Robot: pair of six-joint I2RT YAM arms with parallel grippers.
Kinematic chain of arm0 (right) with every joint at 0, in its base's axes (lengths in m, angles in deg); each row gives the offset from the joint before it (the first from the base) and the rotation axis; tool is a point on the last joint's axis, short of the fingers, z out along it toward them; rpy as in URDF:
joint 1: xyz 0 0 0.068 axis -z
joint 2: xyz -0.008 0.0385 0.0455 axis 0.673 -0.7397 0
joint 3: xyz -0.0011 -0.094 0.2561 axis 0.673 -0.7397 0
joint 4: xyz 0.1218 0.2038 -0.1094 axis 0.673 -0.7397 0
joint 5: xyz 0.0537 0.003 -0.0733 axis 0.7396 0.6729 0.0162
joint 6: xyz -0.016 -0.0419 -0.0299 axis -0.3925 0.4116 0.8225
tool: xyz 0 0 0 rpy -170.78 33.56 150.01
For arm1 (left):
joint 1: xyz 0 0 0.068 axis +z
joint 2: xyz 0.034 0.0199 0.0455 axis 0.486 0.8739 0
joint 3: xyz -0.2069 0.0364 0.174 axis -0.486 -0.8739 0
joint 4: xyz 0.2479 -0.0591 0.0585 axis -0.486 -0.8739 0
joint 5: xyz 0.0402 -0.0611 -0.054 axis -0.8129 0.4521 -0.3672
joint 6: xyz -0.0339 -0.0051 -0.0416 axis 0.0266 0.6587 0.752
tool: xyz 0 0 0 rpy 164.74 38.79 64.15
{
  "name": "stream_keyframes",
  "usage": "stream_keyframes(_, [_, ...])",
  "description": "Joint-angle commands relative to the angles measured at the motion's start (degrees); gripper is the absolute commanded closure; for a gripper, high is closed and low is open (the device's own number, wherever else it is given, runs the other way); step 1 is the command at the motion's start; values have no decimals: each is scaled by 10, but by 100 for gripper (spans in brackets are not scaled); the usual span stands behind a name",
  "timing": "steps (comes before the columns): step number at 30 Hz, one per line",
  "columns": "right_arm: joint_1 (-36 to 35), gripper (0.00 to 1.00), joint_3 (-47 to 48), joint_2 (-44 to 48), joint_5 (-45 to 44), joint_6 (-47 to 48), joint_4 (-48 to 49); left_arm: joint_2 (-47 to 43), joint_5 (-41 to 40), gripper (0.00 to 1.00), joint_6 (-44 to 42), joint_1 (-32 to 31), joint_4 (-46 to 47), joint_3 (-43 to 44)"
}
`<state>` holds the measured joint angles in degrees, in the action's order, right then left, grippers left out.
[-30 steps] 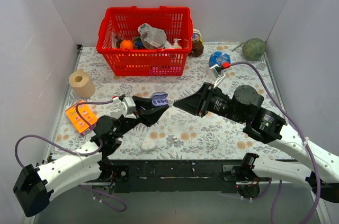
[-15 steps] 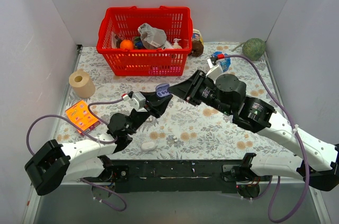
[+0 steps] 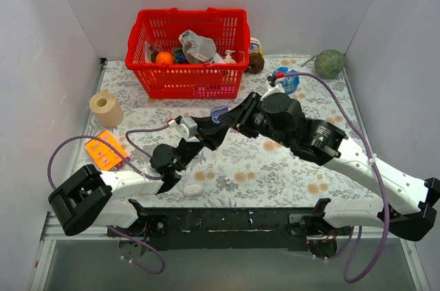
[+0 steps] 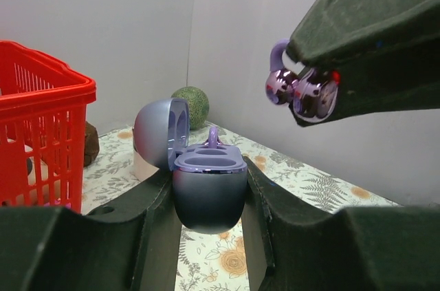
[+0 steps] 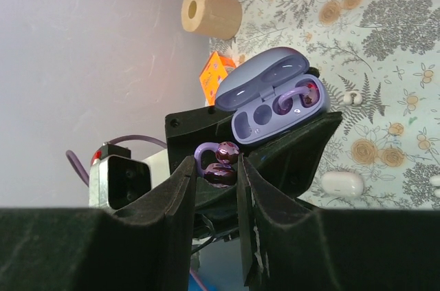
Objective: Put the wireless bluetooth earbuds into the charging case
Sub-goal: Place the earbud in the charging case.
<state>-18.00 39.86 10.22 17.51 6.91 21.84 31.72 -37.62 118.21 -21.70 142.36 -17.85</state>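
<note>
Both arms are moving up the table toward the red basket [image 3: 187, 51], and they are now meeting just in front of its near right corner. A moment ago they were facing each other farther back from the basket, with a gap between them. Now the two tips are almost touching.

The left gripper [image 3: 212, 128] is squeezing the charging case [image 4: 208, 184] tight by its two sides and is holding it up in the air, in front of the basket. The lid [image 4: 160, 131] is standing open, tipped back toward the basket. One seated earbud [image 5: 297, 97] is already lying in the case, with its purple hook poking up. Beside it an empty hole [image 5: 262, 113] is waiting.

The right gripper [image 3: 232, 117] is pinching the loose earbud [image 4: 302, 90] between its fingers. It is shiny and purple. It is hanging above the case, off to the side away from the basket, and it is not touching the case yet.

So the task is looking about half done, I think. Moving closer means the last earbud is getting lined up with its hole. Next it probably needs to go across and down, turned the right way so its hook fits. If the case is wobbling or the earbud is tilting, it could slip out and drop on the table in front of the basket.
</note>
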Motion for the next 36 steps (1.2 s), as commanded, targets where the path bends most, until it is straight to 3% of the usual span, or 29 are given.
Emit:
stream_keyframes(1, [-1,99,30,-10,-26,-20,-20,0,-12,100,4,-5,72,17])
stream_keyframes(29, [11,98,33,-38,-36,-55,-44,-3,-33,100,-7,-32,94,3])
stream_keyframes(36, [15,89,39,-53,-37,-60,-52,-4,-34,100,-13,-37,96,0])
